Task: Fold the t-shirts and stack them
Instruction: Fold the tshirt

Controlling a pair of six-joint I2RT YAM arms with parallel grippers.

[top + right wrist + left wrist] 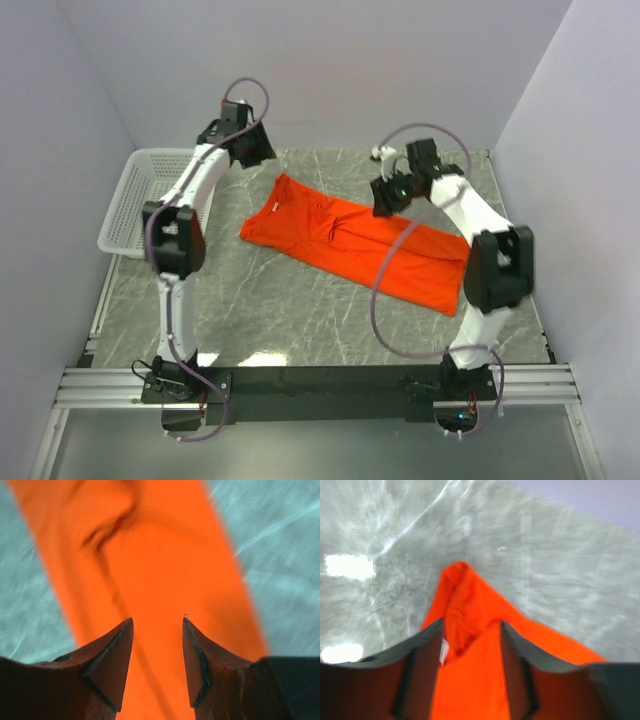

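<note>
Grey marbled tabletop (280, 310) bears a bright orange-red cloth t-shirt (370, 250) in a long band; left claw (470, 630) and right claw (157, 622), both spread above it, could pinch one layer only, spoiling the fold.

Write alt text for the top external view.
An orange-red t-shirt lies as a long strip slanting across a grey marble table. The left tool hovers by its far-left end, the right tool over its middle; a white mesh basket sits at the table's left edge.
</note>
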